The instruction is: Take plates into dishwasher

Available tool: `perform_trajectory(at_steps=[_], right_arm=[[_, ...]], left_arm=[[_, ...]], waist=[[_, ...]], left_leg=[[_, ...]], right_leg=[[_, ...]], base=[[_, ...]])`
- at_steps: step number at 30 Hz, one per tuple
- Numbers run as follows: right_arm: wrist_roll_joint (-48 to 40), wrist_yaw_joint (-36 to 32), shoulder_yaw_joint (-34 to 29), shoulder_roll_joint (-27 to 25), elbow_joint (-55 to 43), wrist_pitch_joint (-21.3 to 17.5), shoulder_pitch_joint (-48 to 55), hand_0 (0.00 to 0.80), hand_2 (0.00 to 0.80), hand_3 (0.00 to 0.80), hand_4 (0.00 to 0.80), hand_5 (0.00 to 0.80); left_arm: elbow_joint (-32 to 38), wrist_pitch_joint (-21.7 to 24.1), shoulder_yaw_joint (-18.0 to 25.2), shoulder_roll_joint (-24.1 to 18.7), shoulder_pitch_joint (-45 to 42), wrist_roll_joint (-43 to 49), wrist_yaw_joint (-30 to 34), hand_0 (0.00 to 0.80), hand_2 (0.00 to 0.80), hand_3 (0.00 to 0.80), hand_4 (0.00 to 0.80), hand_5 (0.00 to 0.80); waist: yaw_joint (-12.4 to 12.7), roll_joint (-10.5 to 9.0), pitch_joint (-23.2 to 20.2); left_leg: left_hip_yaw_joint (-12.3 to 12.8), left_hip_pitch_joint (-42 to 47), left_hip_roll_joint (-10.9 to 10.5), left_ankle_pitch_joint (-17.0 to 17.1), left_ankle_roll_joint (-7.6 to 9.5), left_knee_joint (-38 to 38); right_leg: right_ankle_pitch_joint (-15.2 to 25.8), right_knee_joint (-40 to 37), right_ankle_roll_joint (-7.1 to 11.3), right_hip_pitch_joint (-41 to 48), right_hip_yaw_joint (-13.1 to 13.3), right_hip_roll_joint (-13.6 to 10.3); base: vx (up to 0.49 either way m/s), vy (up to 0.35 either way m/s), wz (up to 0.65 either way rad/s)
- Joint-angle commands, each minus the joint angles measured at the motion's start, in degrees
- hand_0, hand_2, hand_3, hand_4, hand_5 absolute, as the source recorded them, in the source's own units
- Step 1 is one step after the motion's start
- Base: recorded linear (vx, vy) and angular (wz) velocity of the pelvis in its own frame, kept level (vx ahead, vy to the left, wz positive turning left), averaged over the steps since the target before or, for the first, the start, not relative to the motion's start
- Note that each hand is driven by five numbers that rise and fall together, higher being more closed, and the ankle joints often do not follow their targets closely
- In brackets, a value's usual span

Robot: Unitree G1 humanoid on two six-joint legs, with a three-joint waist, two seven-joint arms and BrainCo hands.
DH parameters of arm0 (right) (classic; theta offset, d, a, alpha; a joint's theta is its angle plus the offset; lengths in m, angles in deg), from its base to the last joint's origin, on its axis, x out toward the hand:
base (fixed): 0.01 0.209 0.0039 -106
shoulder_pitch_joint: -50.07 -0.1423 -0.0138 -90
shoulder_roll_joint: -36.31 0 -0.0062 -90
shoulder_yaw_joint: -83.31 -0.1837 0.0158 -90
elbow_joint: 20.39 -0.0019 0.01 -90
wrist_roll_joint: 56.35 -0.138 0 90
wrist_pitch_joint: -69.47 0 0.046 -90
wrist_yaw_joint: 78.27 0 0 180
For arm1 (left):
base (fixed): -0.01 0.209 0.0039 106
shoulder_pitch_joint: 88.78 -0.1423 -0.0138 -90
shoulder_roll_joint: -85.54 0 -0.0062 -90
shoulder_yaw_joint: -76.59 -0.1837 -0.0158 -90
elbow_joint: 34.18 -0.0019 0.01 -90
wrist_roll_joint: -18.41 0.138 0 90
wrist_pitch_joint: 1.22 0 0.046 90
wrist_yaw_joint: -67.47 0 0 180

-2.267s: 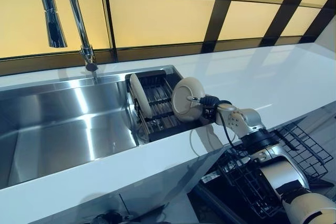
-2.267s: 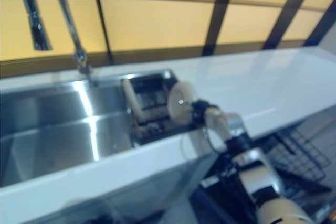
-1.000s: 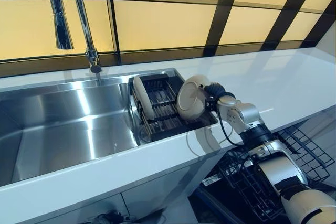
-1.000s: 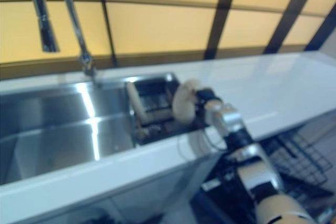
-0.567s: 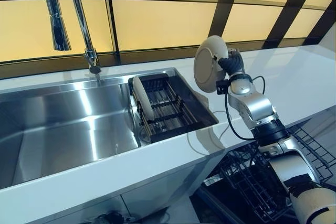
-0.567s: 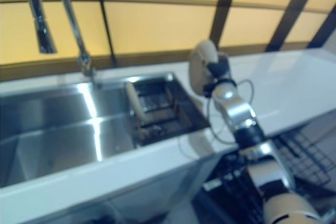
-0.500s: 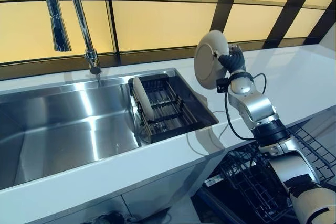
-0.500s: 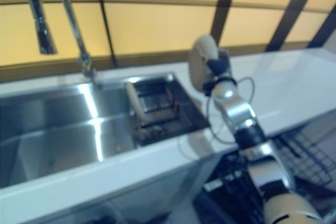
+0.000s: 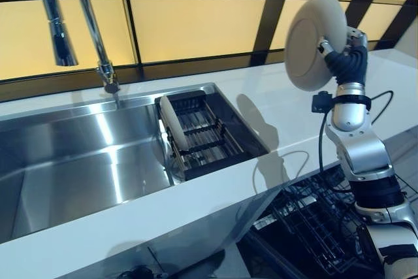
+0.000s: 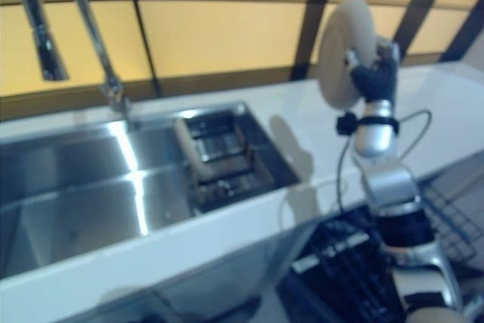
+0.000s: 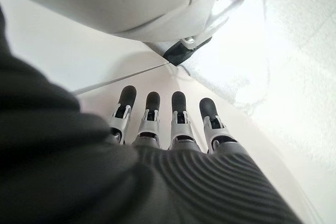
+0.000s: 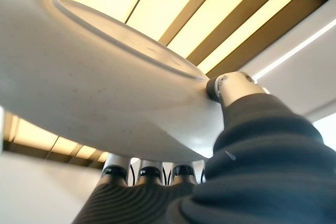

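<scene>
White counter [image 9: 366,89], right robot hand [image 9: 345,57] pinching round cream plate [image 9: 312,40] upright, left robot hand [image 11: 173,121] fingers straight

The sink [image 9: 72,155] is set into the table [image 9: 294,106] toward its left end, with the faucet [image 9: 78,24] at its rear edge. The rack [image 9: 209,138] occupies the sink's right end; one plate [image 9: 171,125] stands upright at the rack's left side. The right robot hand [image 9: 345,57] holds a second plate [image 9: 313,42] above the table's right portion. The dishwasher basket [image 9: 320,227] lies below the table's front edge, at the right.
</scene>
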Motion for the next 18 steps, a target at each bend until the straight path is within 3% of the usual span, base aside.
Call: perform_trajectory(at_steps=[1,10,18], right_arm=[[-0.43,3.86,-6.8,-4.29,-6.46,-6.63,0.85,0.8,0.8,0.8,0.8,0.8],[-1.87,4.43,-17.22,-1.49,-6.68,-15.88,18.77,0.8,0.8,0.8,0.8,0.8],[-0.17,-1.71,-18.86,-0.76,-1.85,-19.1,25.13,0.8,0.8,0.8,0.8,0.8]], left_arm=[[-1.46,1.74,0.54,-0.05,1.84,2.42,-1.06,0.0,0.0,0.0,0.0,0.0],[0.58,1.88,2.49,0.81,0.83,-0.36,-2.03,0.0,0.0,0.0,0.0,0.0],[1.26,2.15,2.2,0.1,0.87,-0.23,-2.13,0.0,0.0,0.0,0.0,0.0]], waist=[[-0.25,2.07,0.27],[-4.62,2.12,-0.13],[-7.42,2.28,1.19]], left_leg=[[3.83,4.34,-0.75,-8.84,2.88,0.18],[7.51,4.61,0.45,-8.69,2.23,0.18],[10.13,4.21,1.33,-7.78,2.23,0.18]], right_leg=[[7.86,2.82,3.62,-3.72,2.34,-1.6],[6.53,-0.72,3.12,-2.96,5.91,0.83],[5.54,-1.83,2.13,-3.79,8.06,2.65]], base=[[-0.002,-0.054,-0.24],[-0.004,-0.05,-0.25],[-0.055,-0.059,-0.27]])
